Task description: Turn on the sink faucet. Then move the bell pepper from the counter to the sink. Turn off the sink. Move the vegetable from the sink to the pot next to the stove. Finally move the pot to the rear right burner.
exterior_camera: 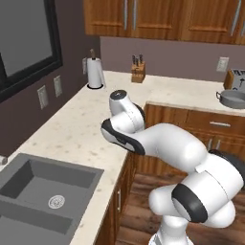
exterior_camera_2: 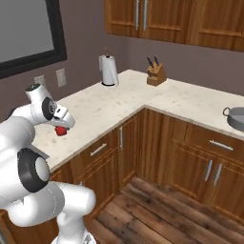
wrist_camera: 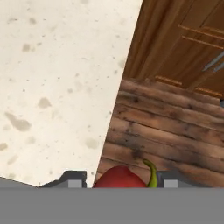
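1. Left: sink (exterior_camera: pixel 28 189), basins bare, low and left of the arm.
2. Middle: gripper (wrist_camera: pixel 120 178) clamped on bell pepper (wrist_camera: pixel 124 178), raised over the counter (exterior_camera: pixel 81 129) edge.
3. Right: pot (exterior_camera: pixel 233 98), well apart.
4. Judged: carry pepper leftward and down into sink.

No lettering, label, brand mark or number can be read anywhere in this rendered kitchen, whether on the wooden cabinets, the beige speckled stone counter or the wall outlets.
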{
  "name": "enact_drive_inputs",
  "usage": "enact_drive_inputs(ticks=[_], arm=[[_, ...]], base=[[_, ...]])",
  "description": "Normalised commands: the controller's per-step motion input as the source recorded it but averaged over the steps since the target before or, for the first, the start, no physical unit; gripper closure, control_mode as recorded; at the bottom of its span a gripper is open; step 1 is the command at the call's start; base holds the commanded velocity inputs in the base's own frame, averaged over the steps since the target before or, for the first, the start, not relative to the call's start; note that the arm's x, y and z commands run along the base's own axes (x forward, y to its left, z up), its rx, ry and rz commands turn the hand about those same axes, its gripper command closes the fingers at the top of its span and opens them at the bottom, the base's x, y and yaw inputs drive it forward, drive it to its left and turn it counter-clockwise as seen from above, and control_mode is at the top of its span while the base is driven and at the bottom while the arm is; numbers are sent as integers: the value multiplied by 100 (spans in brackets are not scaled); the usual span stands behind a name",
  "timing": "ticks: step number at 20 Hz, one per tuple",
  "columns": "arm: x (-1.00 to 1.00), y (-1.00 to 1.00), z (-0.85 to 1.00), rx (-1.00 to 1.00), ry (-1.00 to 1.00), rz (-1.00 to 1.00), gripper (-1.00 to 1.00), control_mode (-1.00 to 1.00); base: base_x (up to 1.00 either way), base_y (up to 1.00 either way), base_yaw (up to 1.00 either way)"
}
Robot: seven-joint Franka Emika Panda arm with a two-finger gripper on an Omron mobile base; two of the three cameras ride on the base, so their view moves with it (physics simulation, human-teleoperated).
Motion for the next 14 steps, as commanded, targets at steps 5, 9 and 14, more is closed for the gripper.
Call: enact_drive_inputs(ticks=[5, 9, 14], arm=[[0, 0, 0, 0, 0, 0, 100, 100], [0, 0, 0, 0, 0, 0, 100, 100], [0, 0, 0, 0, 0, 0, 100, 100]], base=[[17, -38, -42], [30, -58, -30], [35, -65, -22]])
